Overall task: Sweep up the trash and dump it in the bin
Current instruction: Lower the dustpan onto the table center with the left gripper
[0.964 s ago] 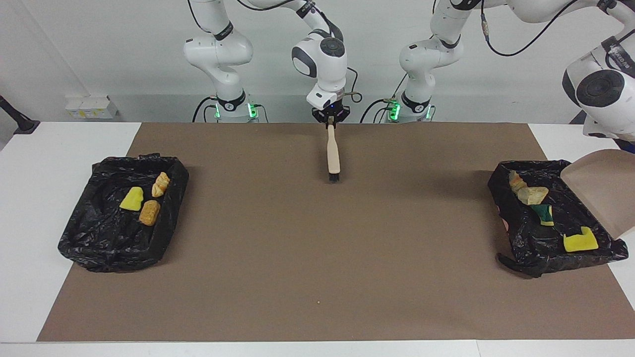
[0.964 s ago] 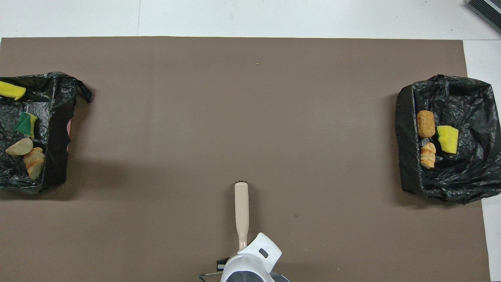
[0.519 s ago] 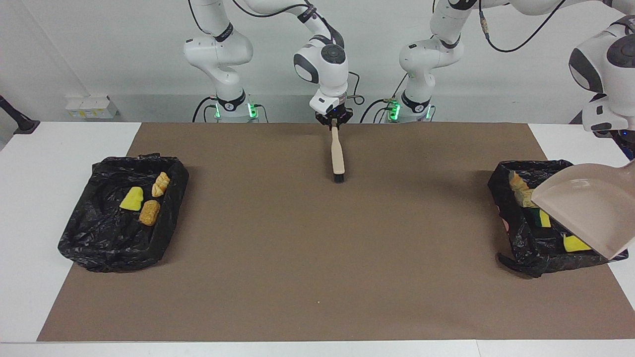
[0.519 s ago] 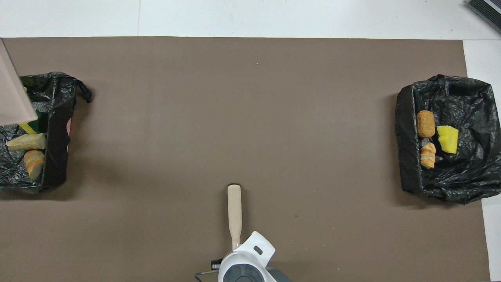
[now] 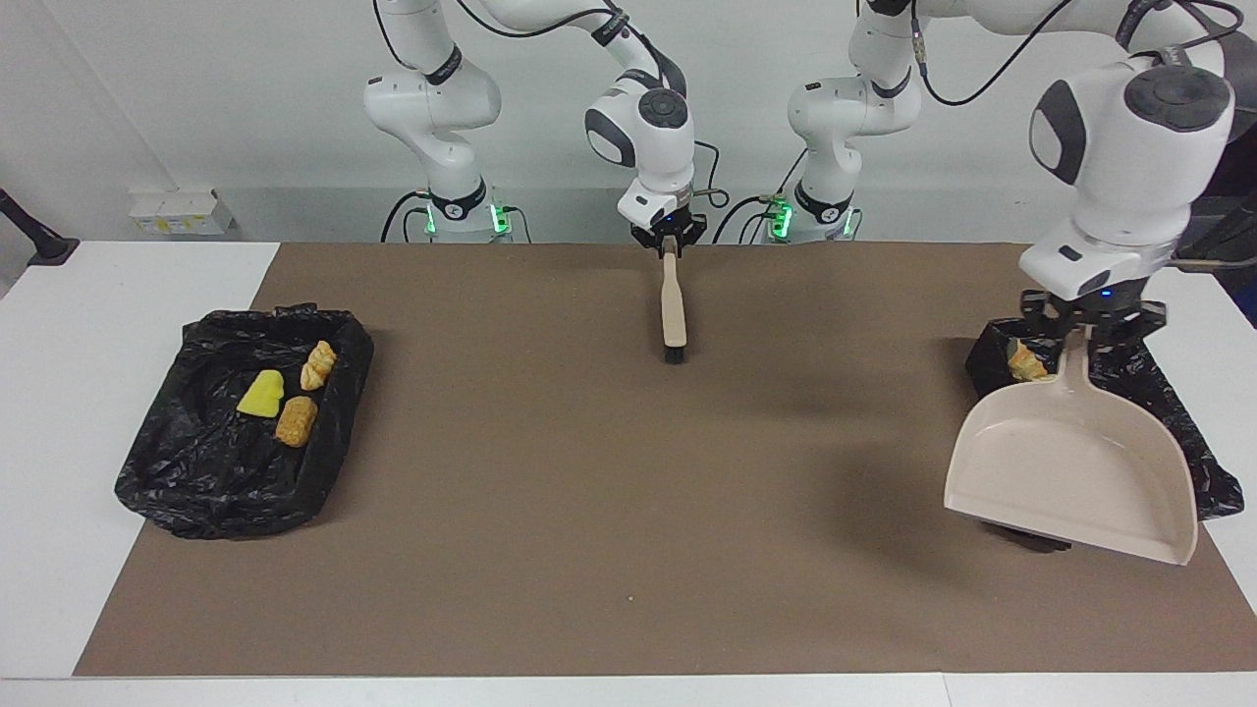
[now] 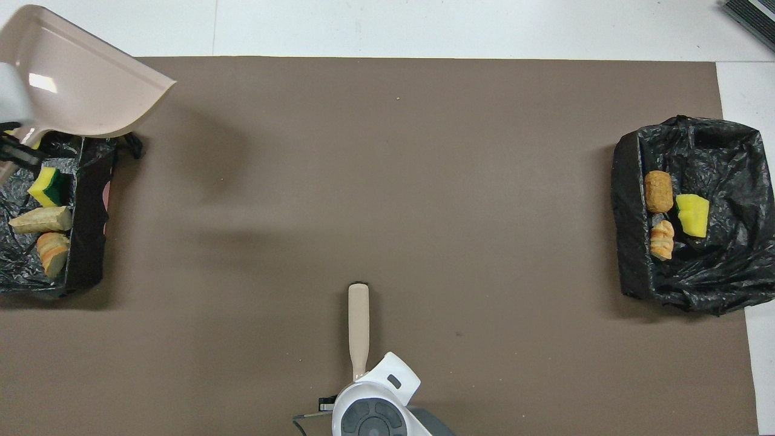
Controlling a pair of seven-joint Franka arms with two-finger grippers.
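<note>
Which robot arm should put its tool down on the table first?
Probably the right. Its end effector holds the brush with the bristle end already at the mat. The left end effector holds the empty dustpan raised over the bin.

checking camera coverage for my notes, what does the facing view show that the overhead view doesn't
Only the facing view: the right arm's base and the left arm's base.
Only the overhead view: a green-and-yellow sponge scrap and a pale bread chunk in the bin at the left arm's end.
Both: the brush, the dustpan raised in the left gripper, both bins, and three trash pieces in the bin at the right arm's end.
</note>
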